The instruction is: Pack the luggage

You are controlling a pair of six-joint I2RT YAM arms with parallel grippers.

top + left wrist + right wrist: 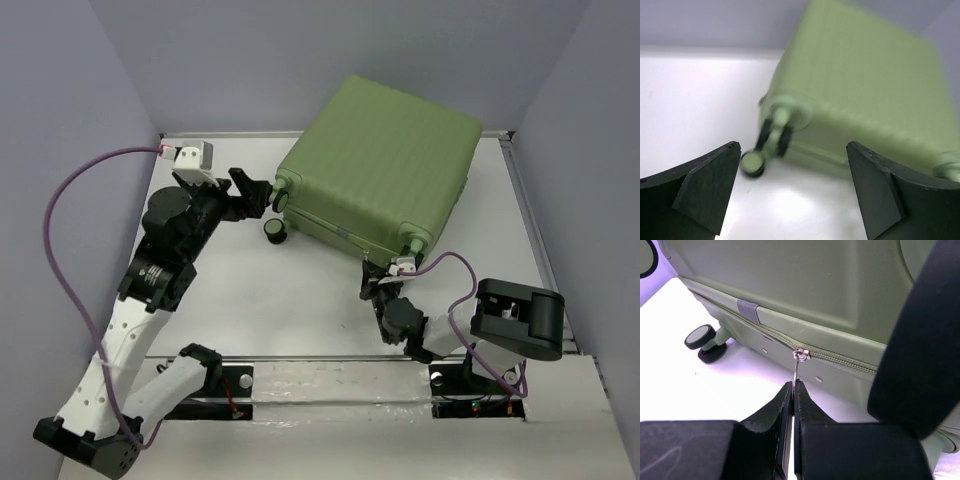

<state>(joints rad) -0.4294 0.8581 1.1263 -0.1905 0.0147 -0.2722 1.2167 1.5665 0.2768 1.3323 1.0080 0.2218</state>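
The luggage point(385, 160), a closed olive-green ribbed suitcase, lies flat at the back right of the white table. My right gripper point(794, 382) is shut on the metal zipper pull point(798, 367), which hangs from the slider point(801, 354) on the suitcase's near side point(805, 300). In the top view that gripper point(376, 278) sits against the near edge, close to the right corner wheel. My left gripper point(792, 190) stands wide open with nothing between its fingers. It hovers just short of the suitcase's left corner and its wheels point(754, 162); in the top view it point(257, 194) is beside that corner.
A black-and-green wheel point(274, 230) sticks out at the suitcase's left near corner, another point(705, 342) shows in the right wrist view. Grey walls close in the table point(300, 300) on three sides. A purple cable point(75, 190) loops off the left arm.
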